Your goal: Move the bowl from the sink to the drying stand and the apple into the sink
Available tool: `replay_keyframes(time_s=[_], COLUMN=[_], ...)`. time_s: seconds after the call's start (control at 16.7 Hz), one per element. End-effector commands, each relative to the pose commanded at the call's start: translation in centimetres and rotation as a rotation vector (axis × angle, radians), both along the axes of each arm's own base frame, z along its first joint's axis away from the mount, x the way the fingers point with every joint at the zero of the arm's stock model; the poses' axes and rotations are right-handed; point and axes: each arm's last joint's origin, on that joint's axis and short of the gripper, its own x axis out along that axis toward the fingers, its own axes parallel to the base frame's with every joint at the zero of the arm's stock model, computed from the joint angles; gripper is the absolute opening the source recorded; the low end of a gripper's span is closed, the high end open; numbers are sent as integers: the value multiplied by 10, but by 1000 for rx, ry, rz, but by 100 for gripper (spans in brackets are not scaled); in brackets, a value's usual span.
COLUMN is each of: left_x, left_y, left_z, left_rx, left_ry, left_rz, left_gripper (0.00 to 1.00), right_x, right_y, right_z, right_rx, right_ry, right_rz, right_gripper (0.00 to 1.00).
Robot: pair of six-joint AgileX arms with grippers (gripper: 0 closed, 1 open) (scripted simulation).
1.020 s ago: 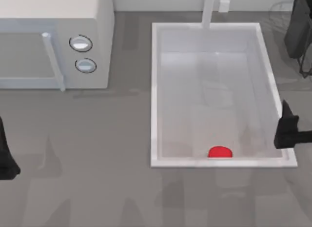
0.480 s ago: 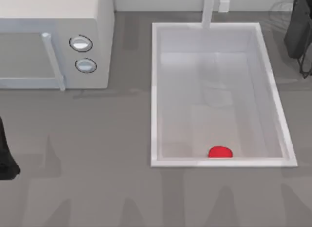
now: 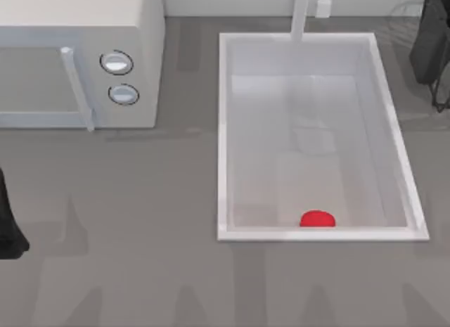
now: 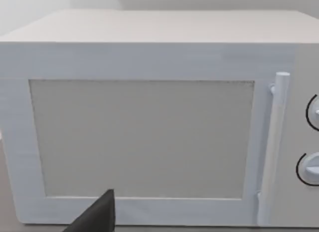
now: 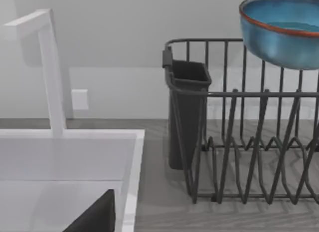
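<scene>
Red apple (image 3: pixel 317 219) lies in the sink (image 3: pixel 222 130), far from the left end effector (image 3: pixel 8 228).

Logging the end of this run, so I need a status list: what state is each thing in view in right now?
apple: inside the sink, against its near wall.
sink: holds the apple.
bowl: resting on the drying stand's top edge.
drying stand: beside the sink.
microwave: door closed.
left gripper: parked at the table's left edge.

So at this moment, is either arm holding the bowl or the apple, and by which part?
Neither. The apple lies loose in the sink, and the bowl sits on the drying stand with no fingers on it.
</scene>
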Motion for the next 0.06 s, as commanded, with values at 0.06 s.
replay_keyframes(time_s=[0.06], left_x=[0], left_y=[0], left_z=[0], left_rx=[0], left_ry=[0], left_rz=[0], left_gripper=[100], right_x=[0], right_y=[0], right_z=[0], right_rx=[0], right_ry=[0], right_rz=[0], right_gripper=[100])
